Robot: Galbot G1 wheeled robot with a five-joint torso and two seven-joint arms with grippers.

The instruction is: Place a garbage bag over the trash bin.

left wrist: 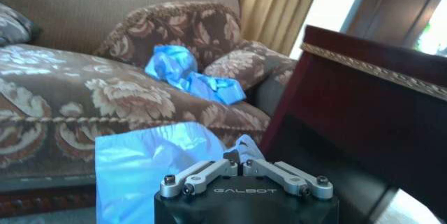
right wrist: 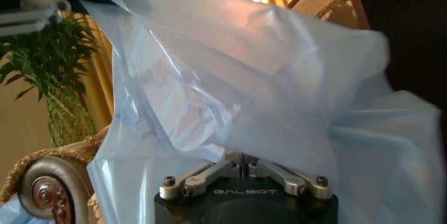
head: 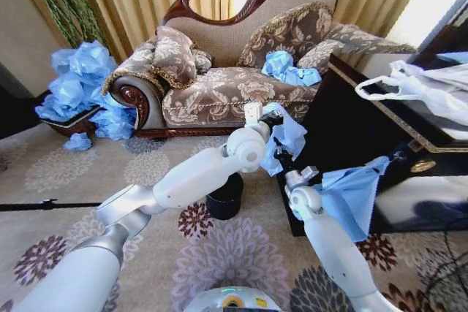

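Note:
The light-blue garbage bag (head: pixel 349 193) hangs in the air between my two grippers, above the carpet and to the right of the trash bin. The trash bin (head: pixel 225 196) is small, black and round, and stands on the carpet partly behind my left forearm. My left gripper (head: pixel 273 120) is shut on one part of the bag (left wrist: pixel 150 169), its fingertips (left wrist: pixel 241 162) pinched together. Just below it, my right gripper (head: pixel 282 156) is shut on another part, and the thin plastic (right wrist: pixel 265 77) billows over its closed fingers (right wrist: pixel 241 162).
A patterned sofa (head: pixel 219 93) stands behind the bin with a crumpled blue bag (head: pixel 287 69) on its seat. A heap of blue bags (head: pixel 84 89) lies at the sofa's left end. At the right, a dark wooden table (head: pixel 344 118) carries a white plastic bag (head: pixel 428 85).

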